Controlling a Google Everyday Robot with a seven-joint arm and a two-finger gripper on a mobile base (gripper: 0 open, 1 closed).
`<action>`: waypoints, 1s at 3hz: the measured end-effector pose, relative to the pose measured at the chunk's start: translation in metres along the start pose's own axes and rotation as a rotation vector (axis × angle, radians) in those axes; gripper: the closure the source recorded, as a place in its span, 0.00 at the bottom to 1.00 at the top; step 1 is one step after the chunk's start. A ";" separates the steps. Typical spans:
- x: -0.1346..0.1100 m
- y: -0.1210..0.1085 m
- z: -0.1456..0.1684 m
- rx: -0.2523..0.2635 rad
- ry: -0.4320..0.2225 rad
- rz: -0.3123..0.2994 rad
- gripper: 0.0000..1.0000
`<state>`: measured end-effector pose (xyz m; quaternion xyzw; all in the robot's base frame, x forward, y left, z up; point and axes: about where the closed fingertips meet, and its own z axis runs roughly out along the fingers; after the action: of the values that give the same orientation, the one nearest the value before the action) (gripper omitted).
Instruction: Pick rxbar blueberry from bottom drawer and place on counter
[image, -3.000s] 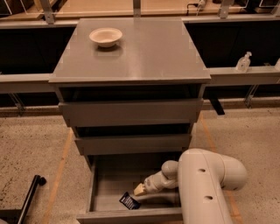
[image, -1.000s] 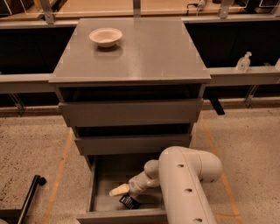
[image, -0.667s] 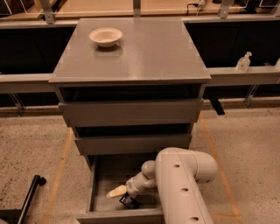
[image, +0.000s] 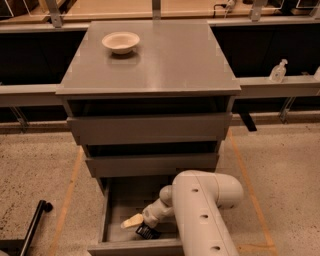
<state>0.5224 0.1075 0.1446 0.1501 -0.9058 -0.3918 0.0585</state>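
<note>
Nearest us, the bottom drawer (image: 106, 222) stands pulled out, and our white arm (image: 205, 210) reaches down into it from the right. Our pincer (image: 134, 221) sits low inside, near the drawer's front, pointing left; we cannot tell whether it is wide, narrow or gripping. The rxbar blueberry (image: 147, 232) lies in the drawer just beneath it. Above are the middle drawer (image: 152, 164) and top drawer (image: 150, 129). Farther back, a pale bowl (image: 120, 41) rests on the tabletop (image: 165, 60), toward its far left corner.

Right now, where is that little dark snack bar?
The rxbar blueberry lies in the open bottom drawer, near its front edge at the bottom of the camera view, with the gripper close beside it.
</note>
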 end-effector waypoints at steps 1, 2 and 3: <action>0.000 0.002 -0.002 0.000 0.000 0.000 0.02; 0.000 0.002 -0.002 0.000 0.000 0.000 0.26; 0.002 -0.035 0.009 0.041 -0.053 0.062 0.48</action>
<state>0.5266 0.0902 0.1133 0.1125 -0.9191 -0.3752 0.0436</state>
